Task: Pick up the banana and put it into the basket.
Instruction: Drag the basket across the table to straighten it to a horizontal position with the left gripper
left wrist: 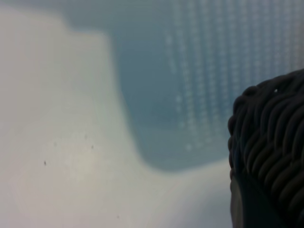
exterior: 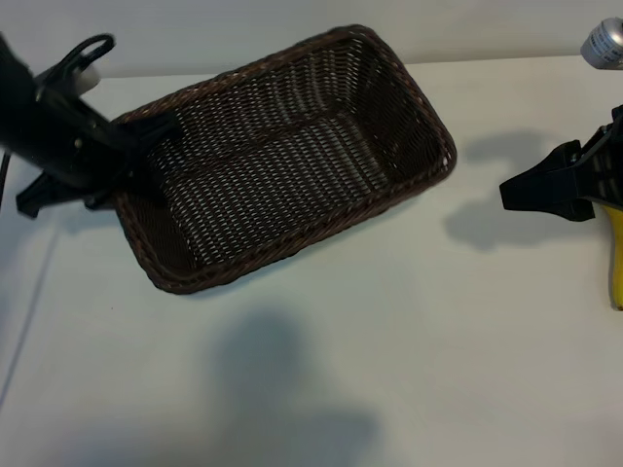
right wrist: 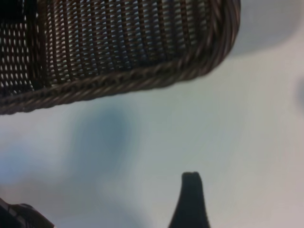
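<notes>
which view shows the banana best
The exterior view: the banana shows only as a yellow strip at the right edge, below the right gripper. Neither wrist view shows it, only basket and table.

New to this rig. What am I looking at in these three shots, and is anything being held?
This is a table with two robot arms, each ending in a gripper with two fingers. The wide picture looks down from outside. The left gripper is at the left short side of the rectangular dark-brown woven wicker basket, apparently closed on its braided rim. The right gripper hangs open at the right edge, holding nothing. Just behind it on the white table lies the curved bright-yellow banana, mostly out of frame. A silver cylindrical object sits at the far right corner.

The other two pictures come from cameras on the wrists. The left one shows blurred basket weave; the right one shows the basket's side and two dark fingertips.
</notes>
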Robot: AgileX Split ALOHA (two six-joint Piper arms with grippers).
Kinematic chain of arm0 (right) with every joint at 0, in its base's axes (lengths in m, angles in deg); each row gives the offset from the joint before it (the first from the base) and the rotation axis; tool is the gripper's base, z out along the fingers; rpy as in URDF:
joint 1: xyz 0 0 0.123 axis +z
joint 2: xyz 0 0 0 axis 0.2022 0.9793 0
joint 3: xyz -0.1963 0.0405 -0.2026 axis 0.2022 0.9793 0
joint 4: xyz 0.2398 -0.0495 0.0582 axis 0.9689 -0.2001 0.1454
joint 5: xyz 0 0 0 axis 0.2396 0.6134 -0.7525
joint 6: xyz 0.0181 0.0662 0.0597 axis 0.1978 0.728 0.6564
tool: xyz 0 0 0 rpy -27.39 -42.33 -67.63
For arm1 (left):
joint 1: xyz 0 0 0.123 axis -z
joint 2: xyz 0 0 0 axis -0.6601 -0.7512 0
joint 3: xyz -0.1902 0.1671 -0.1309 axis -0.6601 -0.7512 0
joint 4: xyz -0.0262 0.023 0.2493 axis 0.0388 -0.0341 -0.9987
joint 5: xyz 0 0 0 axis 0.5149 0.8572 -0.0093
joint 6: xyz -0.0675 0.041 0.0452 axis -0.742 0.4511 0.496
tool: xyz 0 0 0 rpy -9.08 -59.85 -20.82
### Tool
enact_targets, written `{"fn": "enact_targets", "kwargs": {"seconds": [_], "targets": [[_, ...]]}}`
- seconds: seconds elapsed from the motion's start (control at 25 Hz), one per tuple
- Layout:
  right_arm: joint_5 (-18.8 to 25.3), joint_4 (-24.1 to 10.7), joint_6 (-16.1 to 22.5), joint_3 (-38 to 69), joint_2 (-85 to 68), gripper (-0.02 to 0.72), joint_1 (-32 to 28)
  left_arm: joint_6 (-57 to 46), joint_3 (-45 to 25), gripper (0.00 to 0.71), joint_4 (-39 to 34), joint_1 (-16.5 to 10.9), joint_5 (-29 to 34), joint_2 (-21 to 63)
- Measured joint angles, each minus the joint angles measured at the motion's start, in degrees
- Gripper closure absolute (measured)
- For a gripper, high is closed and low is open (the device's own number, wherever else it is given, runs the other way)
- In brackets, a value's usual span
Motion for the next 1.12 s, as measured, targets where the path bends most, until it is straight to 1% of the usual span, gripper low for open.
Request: {"fn": "enact_targets", "kwargs": {"seconds": [0.16,0.32,0.4,0.48,0.72,0.88,1.12], "targets": [[0.0,0.0,0.0,0.0,0.0,0.119,0.0,6.6,7.9,0.537,-0.5,0.0,4.6,-5.6],[0.0,0.0,0.0,0.0,0.0,0.119,0.0,14.0,14.9,0.537,0.0,0.0,10.6,-11.8],[0.0,0.0,0.0,0.0,0.0,0.119,0.0,17.9,17.5,0.537,0.9,0.0,13.3,-14.7],[0.0,0.0,0.0,0.0,0.0,0.119,0.0,20.1,19.3,0.537,1.8,0.0,14.7,-16.6],[0.0,0.0,0.0,0.0,0.0,0.119,0.0,21.4,20.7,0.537,2.6,0.3,14.8,-20.4],[0.0,0.0,0.0,0.0,0.0,0.119,0.0,22.0,20.7,0.537,2.6,2.2,14.3,-21.9],[0.0,0.0,0.0,0.0,0.0,0.119,0.0,22.1,20.7,0.537,3.1,5.3,11.8,-24.4]]}}
